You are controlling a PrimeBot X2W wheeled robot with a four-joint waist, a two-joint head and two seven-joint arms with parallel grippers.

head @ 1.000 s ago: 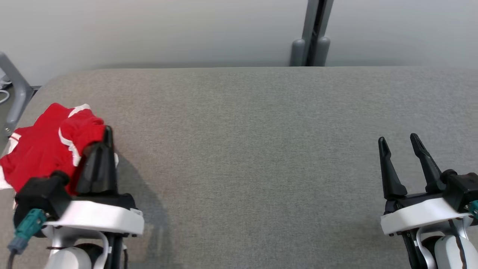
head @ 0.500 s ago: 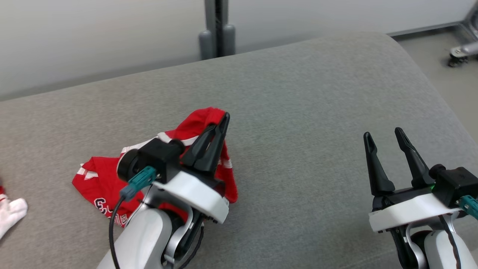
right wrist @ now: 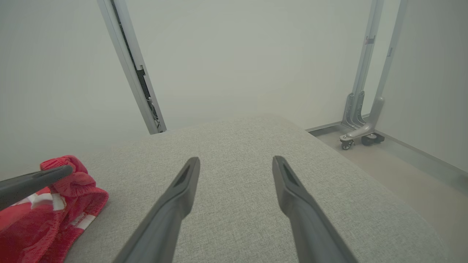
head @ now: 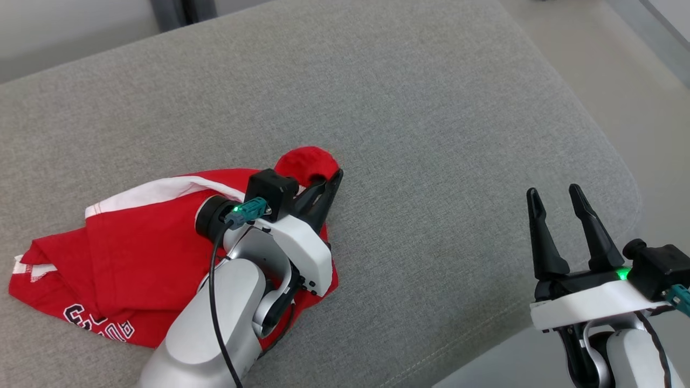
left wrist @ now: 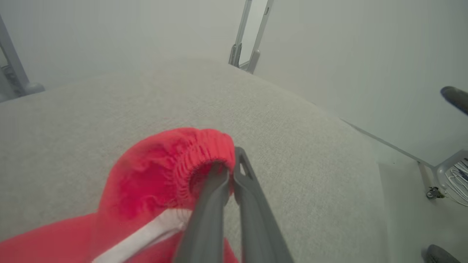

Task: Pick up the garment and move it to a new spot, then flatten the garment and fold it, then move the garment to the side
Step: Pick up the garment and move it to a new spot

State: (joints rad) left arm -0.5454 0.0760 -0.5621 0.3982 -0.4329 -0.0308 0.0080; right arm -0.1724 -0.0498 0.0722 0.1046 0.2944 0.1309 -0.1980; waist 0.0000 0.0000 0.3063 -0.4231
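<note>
The left gripper [head: 330,186] is clamping its jaws tight on a gathered, elastic-looking hem of the red garment [head: 135,237] at the middle of the head view. In the left wrist view that bunched hem [left wrist: 172,168] is curling over the fingertips. From the pinch the garment is trailing back toward the lower left, crumpled, with white trim and lettering showing, and it is lying partly under the left forearm. This looks like the first step, moving the garment to a new spot. The next move is probably calling for a release on open fabric, then both grippers working to spread it flat. The right gripper [head: 554,194] is hovering at the lower right with its jaws spread wide and holding nothing. The grey tabletop [head: 431,134] is offering open room between the two grippers, but its rounded edge is running close at the right with the floor [head: 593,64] beyond, so any spreading is wanting to be kept left of it. A grey post [right wrist: 131,73] is standing behind.
</note>
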